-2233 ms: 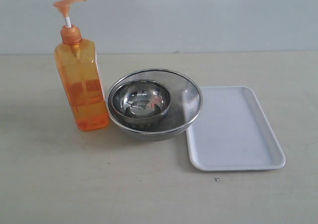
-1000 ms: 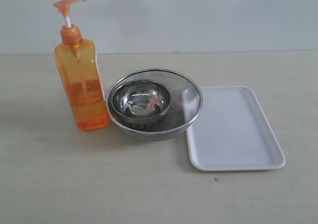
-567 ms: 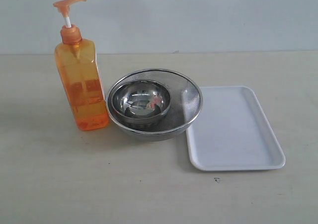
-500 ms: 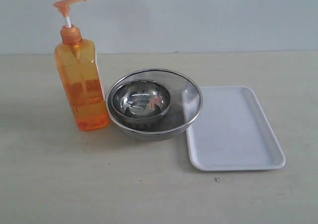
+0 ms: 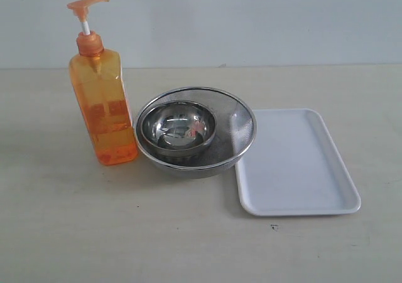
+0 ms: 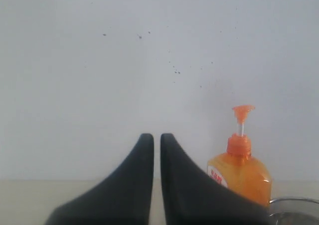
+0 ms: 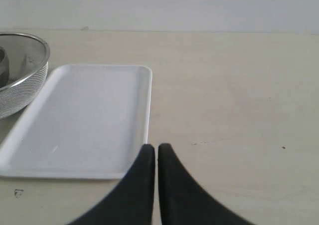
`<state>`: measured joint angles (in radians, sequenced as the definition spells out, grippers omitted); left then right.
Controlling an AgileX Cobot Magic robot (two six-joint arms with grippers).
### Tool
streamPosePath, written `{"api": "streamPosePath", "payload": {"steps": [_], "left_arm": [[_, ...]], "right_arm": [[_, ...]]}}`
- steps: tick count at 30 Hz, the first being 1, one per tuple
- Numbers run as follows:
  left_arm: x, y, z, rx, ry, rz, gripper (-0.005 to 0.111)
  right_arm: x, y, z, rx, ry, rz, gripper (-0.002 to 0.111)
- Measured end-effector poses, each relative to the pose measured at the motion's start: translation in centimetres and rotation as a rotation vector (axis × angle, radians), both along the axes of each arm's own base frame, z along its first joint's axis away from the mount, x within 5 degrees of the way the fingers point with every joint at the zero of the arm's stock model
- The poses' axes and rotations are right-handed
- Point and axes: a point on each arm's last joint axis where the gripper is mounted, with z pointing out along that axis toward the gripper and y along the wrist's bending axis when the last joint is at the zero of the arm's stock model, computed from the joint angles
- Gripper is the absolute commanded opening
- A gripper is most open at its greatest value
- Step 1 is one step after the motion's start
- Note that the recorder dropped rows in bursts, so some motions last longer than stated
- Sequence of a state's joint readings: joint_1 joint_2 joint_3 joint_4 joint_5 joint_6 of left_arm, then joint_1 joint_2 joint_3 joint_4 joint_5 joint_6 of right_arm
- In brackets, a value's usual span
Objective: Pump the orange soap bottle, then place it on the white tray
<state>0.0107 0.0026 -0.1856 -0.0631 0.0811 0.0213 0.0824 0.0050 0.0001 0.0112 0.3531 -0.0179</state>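
Note:
The orange soap bottle (image 5: 103, 110) stands upright on the left of the table, pump head raised on its white stem. The left wrist view also shows the orange soap bottle (image 6: 240, 172), some way beyond my left gripper (image 6: 156, 136), which is shut and holds nothing. The white tray (image 5: 294, 164) lies flat and bare on the right of the table. In the right wrist view the white tray (image 7: 79, 120) lies just ahead of my right gripper (image 7: 153, 147), also shut on nothing. Neither gripper shows in the exterior view.
Two nested steel bowls (image 5: 195, 131), the outer one a mesh bowl, sit between the bottle and the tray, touching the tray's far left corner. A pale wall runs behind the beige table (image 5: 188, 245).

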Motion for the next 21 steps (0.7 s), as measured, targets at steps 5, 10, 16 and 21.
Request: {"api": "streamPosePath", "payload": {"steps": [5, 10, 16, 21], "left_arm": [[0.2, 0.0, 1.6, 0.001, 0.047, -0.004, 0.005], [1.3, -0.1, 2.6, 0.003, 0.16, -0.008, 0.005], [2.7, -0.1, 3.2, 0.025, 0.292, -0.013, 0.005], [3.3, -0.1, 3.3, 0.025, 0.309, -0.013, 0.005]], "right_arm": [[0.0, 0.0, 0.0, 0.0, 0.0, 0.0, 0.0], [0.0, 0.0, 0.0, 0.0, 0.0, 0.0, 0.0], [0.0, 0.0, 0.0, 0.0, 0.0, 0.0, 0.0], [0.0, 0.0, 0.0, 0.0, 0.0, 0.0, 0.0]]}}
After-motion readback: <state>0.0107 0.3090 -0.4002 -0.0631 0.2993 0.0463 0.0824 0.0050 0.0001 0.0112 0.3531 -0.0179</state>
